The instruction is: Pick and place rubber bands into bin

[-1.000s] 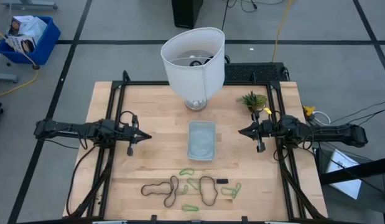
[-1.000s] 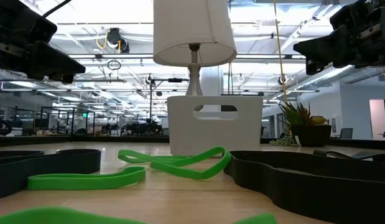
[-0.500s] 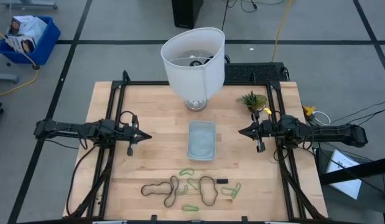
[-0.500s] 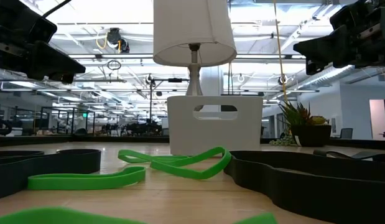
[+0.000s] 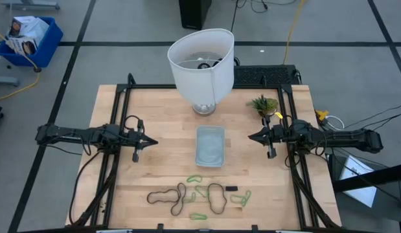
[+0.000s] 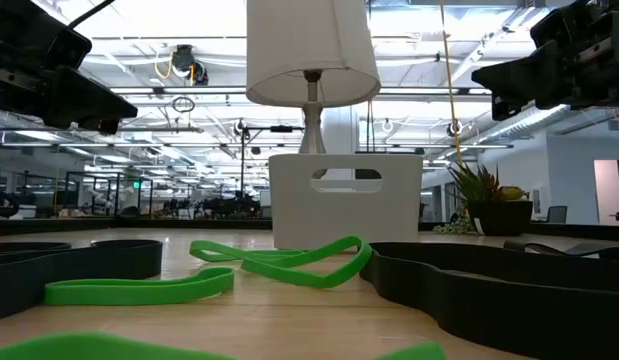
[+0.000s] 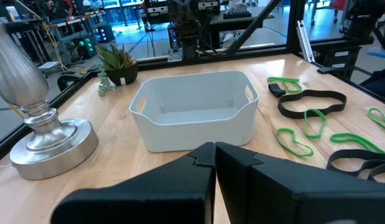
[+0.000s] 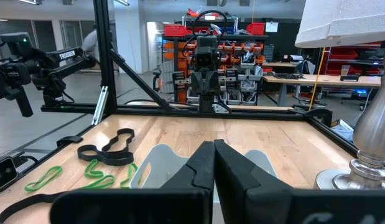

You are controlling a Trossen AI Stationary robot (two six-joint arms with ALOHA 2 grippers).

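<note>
The rubber bands, several black (image 5: 216, 197) and several light-green (image 5: 195, 178), lie flat on the table near its front edge; they also show in the left wrist view (image 7: 310, 102) and the low view (image 6: 279, 260). The pale grey-white bin (image 5: 210, 145) stands at the table's middle and shows in the left wrist view (image 7: 195, 112). My left gripper (image 5: 155, 142) is shut and empty, left of the bin. My right gripper (image 5: 250, 136) is shut and empty, right of the bin. Both hang above the table.
A white lamp (image 5: 201, 65) stands on its metal base behind the bin. A small potted plant (image 5: 263, 103) stands at the far right. A black frame (image 5: 122, 97) runs along the table's edges. Bare wood lies between the bin and each gripper.
</note>
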